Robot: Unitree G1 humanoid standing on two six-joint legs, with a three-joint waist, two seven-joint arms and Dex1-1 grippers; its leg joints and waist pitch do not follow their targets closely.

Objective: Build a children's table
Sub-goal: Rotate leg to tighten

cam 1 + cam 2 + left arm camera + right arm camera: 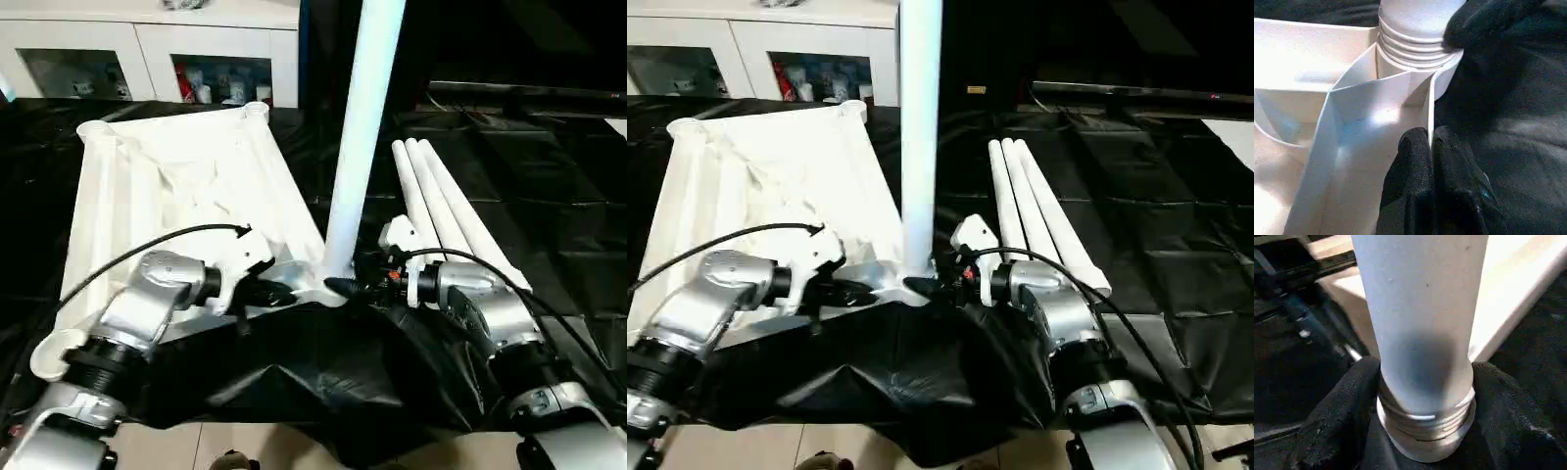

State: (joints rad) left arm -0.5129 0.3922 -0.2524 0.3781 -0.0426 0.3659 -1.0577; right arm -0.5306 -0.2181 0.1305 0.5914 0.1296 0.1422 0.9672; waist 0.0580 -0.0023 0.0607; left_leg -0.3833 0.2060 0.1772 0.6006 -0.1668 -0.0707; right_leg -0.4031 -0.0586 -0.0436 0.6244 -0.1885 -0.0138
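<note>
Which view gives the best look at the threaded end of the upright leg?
The right wrist view: the leg's threaded end sits centred, ridges visible, between the right gripper's fingers. The left wrist view shows the threads at the tabletop corner socket, partly hidden. The head views show mostly the shaft.

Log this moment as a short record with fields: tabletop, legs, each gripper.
tabletop: white, ribbed underside up, on black sheet
upright leg: stands in the near corner socket, threaded end partly showing
spare legs: three lying side by side to the right
left gripper: fingers shut on a tabletop rib near that socket
right gripper: fingers on either side of the upright leg's base
background: white cabinet with glass doors
</note>
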